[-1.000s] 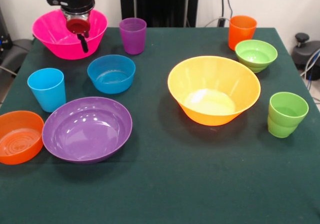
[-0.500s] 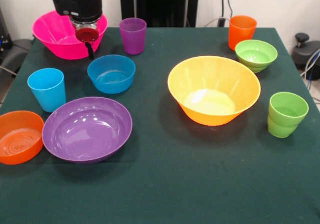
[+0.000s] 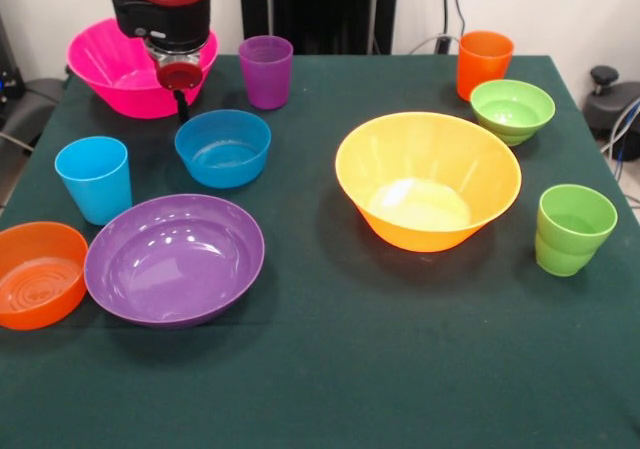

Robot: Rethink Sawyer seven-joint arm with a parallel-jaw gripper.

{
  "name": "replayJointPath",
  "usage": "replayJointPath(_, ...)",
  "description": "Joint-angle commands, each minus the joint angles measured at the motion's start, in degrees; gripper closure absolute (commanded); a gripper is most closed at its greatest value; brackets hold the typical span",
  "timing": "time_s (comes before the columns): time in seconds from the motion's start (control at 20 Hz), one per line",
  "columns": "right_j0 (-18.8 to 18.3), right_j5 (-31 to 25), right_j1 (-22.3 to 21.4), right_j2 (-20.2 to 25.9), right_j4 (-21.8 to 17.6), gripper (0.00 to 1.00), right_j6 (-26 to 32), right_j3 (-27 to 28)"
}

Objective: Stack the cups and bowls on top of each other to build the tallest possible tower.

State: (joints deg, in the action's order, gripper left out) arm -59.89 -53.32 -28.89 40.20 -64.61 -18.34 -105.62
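Ten glossy plastic vessels are set apart, unstacked, on a dark green table (image 3: 330, 369).

At 10 to 11 o'clock: pink bowl (image 3: 115, 74), purple cup (image 3: 266, 71), blue bowl (image 3: 223, 147).
At 8 to 9 o'clock: blue cup (image 3: 94, 179), wide purple bowl (image 3: 174, 258), orange bowl (image 3: 38, 274) at the edge.
Near centre, toward 3 o'clock: large yellow bowl (image 3: 427, 180).
At 1 to 2 o'clock: orange cup (image 3: 484, 64), green bowl (image 3: 512, 110).
At 3 o'clock: green cup (image 3: 573, 229), stepped base.

The gripper (image 3: 182, 97) is held above the pink bowl's near rim; whether it is released or clenched cannot be told.

Pale walls and cables are seen beyond the table.
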Motion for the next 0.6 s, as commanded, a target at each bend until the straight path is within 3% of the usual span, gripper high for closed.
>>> replayJointPath(0.05,3.3,0.7,0.3,-3.9,-5.5,0.00,5.6,4.8)
replayJointPath(0.6,2.7,-0.5,-0.7,-3.3,-3.0,0.00,8.4,4.0)
